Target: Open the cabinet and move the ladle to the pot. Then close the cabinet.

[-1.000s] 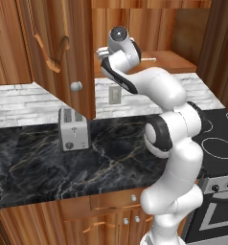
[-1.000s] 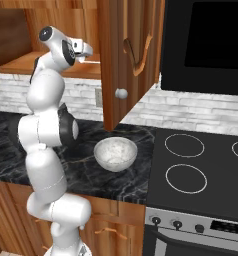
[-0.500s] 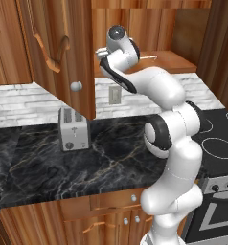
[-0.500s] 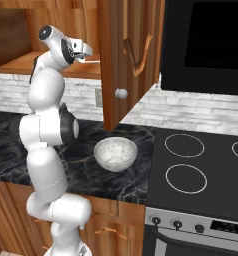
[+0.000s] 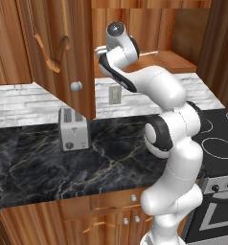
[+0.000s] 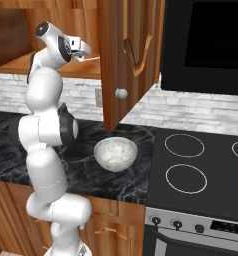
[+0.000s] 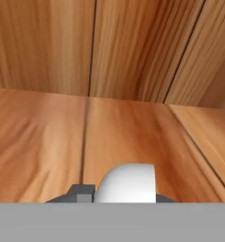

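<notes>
Inside the open cabinet, the gripper sits closed on the ladle above the shelf

Kitchen: stove, toaster, marble counter.

The black marbled bench carries a silver toaster standing against the brick wall, and, well to the toaster's right near the stove, a white speckled bowl; above it the cabinet shelf is bare wood
</notes>
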Available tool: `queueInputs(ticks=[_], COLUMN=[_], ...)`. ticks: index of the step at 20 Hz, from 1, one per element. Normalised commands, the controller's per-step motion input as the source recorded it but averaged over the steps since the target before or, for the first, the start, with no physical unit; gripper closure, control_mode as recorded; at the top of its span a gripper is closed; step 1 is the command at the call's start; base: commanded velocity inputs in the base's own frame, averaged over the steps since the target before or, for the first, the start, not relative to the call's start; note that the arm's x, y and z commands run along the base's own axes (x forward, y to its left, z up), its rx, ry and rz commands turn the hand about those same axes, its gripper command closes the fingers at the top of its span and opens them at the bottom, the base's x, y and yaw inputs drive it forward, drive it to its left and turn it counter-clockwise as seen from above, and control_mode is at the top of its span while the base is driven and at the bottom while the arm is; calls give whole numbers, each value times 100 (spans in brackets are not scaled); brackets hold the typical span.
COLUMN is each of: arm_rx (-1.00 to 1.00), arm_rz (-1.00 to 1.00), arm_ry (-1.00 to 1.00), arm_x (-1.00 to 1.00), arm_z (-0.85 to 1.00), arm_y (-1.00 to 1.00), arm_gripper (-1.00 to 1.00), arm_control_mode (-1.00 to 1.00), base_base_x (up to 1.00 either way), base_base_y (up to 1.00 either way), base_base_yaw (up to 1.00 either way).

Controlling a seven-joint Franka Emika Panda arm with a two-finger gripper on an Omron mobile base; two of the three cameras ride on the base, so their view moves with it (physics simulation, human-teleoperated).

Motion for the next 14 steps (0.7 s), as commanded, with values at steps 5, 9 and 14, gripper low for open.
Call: queueInputs(ticks=[5, 9, 14], arm_rx=[0, 0, 0], arm_rz=[0, 0, 1], arm_ry=[-15, -4, 0], arm_x=[-45, -73, -94], arm_z=[0, 6, 11], arm_y=[0, 0, -1], arm_gripper=[100, 100, 100], arm_control_mode=[-100, -100, -100], base_base_x=[0, 0, 0], base_base_y=[0, 0, 0], base_base_yaw=[0, 0, 0])
